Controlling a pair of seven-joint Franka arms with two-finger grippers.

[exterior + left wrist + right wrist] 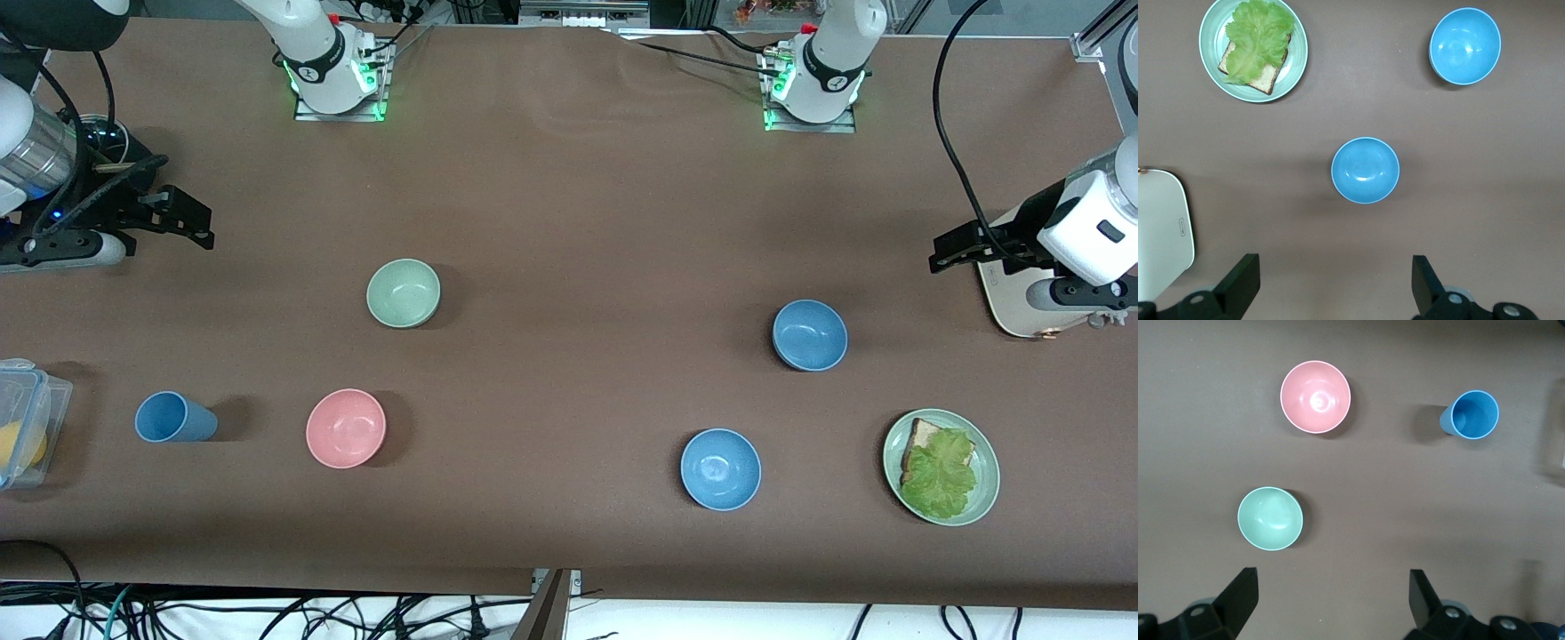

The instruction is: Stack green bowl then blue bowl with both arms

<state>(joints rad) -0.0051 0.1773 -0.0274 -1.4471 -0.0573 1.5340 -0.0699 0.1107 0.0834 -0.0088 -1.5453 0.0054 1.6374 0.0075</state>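
The green bowl (pixel 404 292) stands upright on the brown table toward the right arm's end; it also shows in the right wrist view (pixel 1270 518). The blue bowl (pixel 809 335), muted steel blue, stands toward the left arm's end and sits mid-picture in the left wrist view (pixel 1365 170). My right gripper (pixel 189 220) hovers open and empty at the right arm's end of the table, its own view (pixel 1331 590) showing bare table between the fingers. My left gripper (pixel 953 251) hovers open and empty at the left arm's end, with bare table between its fingers in its own view (pixel 1335 277).
A brighter sky-blue bowl (pixel 720 468), a pink bowl (pixel 346 428) and a blue cup (pixel 173 418) standing upright are nearer the front camera. A green plate (pixel 985 487) holds bread and lettuce. A white board (pixel 1013 307) lies under the left gripper. A clear plastic box (pixel 27 400) is at the table's edge.
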